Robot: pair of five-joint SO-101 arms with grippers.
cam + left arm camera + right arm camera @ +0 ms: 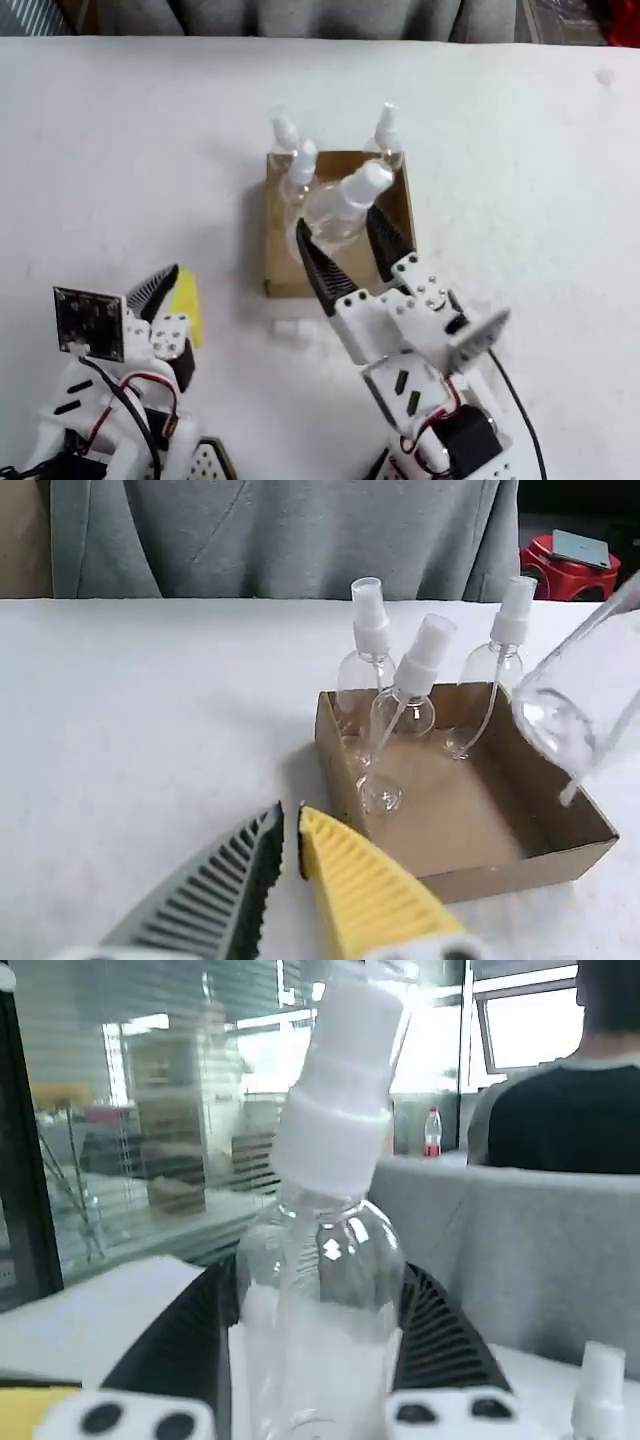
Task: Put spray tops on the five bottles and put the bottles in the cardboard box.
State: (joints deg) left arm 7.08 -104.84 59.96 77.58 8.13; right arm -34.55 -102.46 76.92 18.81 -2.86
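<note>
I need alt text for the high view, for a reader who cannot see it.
The right gripper holds a clear bottle with a white spray top over the cardboard box. Three more capped bottles are at the box's far side; the left gripper is at the near left of the white table.

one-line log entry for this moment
right jaws: shut on clear plastic bottle with white spray top, above brown cardboard box | in box: three capped bottles | left jaws: shut, empty

Apparently an office: slatted blinds [170, 1000] and large bright windows [525, 1025] behind the white table [120, 150]
</note>
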